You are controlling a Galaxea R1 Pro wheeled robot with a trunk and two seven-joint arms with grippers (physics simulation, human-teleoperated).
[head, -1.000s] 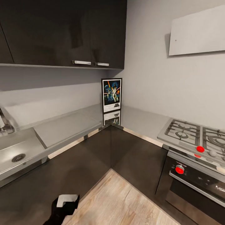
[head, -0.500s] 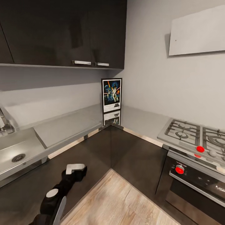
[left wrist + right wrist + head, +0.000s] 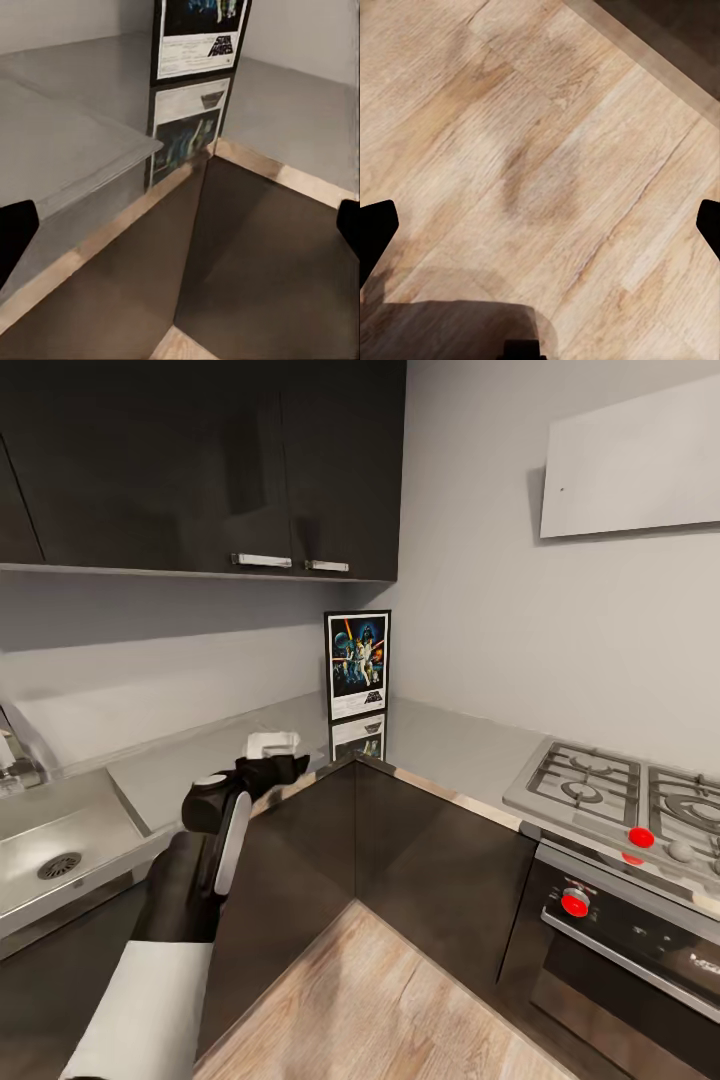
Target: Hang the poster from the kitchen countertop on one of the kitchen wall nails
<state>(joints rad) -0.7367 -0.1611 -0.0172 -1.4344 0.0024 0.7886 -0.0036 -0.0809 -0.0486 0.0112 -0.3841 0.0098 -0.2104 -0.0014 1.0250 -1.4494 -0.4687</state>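
Poster [image 3: 196,37] top cut off, left wrist view.

light: even, soft | shadows: faint | render: slightly blurred, wide-angle edges

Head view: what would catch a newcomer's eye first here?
The Star Wars poster stands upright in the corner of the pale grey kitchen countertop, mirrored in its surface. The left gripper reaches over the counter edge toward it, fingers open. On the right, red knobs mark the gas hob.
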